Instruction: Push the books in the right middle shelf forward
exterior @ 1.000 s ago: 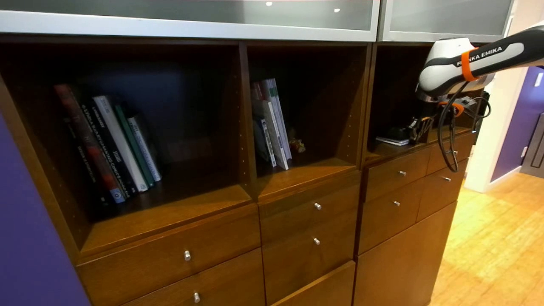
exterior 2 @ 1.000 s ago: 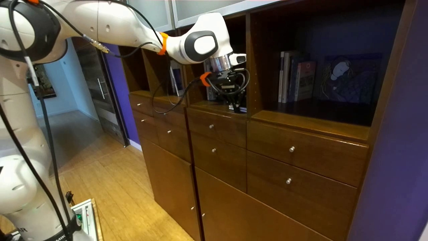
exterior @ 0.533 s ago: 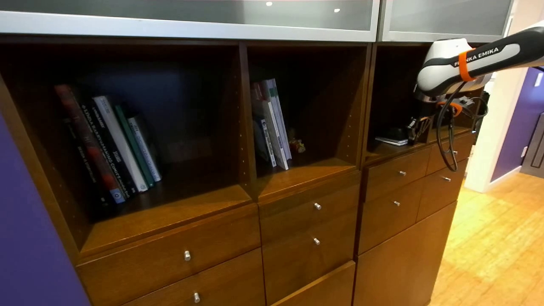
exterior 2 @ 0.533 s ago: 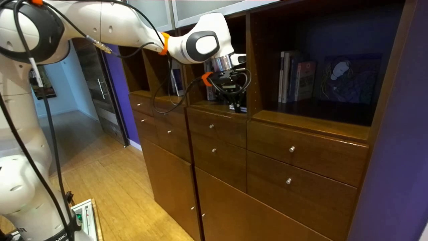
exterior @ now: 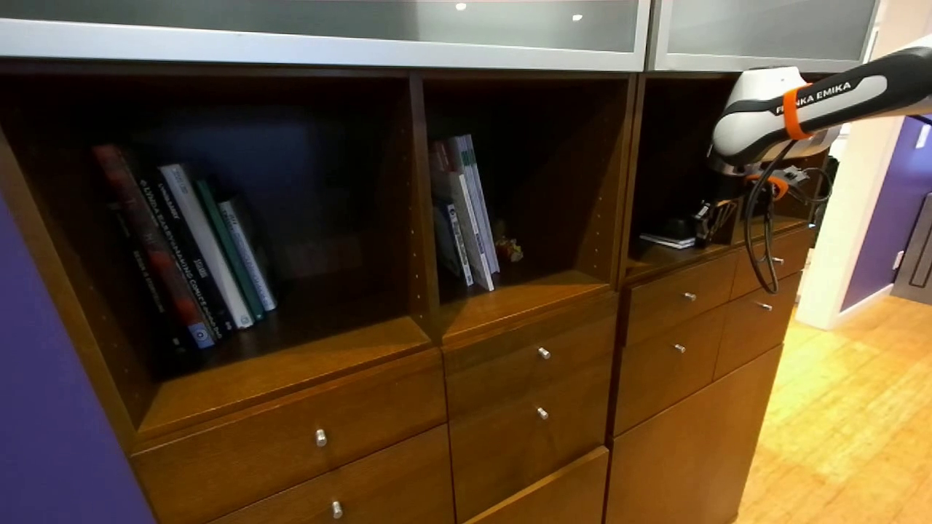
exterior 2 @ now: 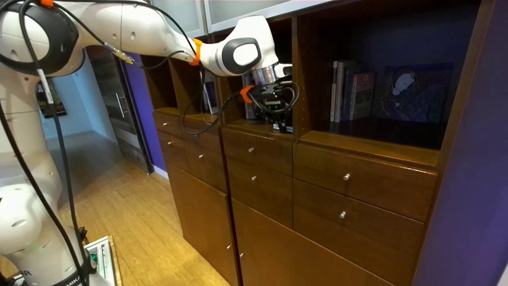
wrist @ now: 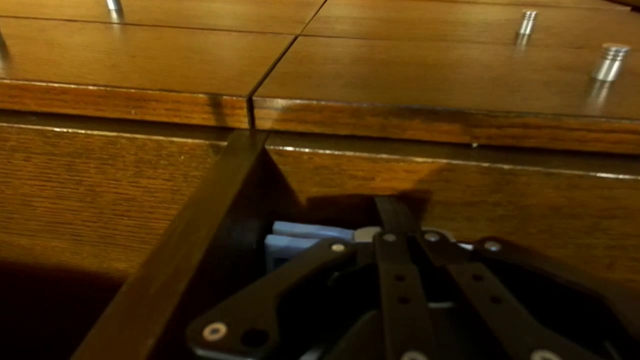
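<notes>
Books (wrist: pixel 310 231) lie flat just beside the gripper (wrist: pixel 396 212)
It is clenched; whether it touches them cannot be told.

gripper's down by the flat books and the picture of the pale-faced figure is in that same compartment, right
Not quite: an exterior view shows the picture of the pale-faced figure in the next compartment, past the divider. The gripper is indeed down by the flat books.

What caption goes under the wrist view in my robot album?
A shut, black, jointed claw in front of thin, pale, stacked books, beside a straight brown wooden divider.
</notes>
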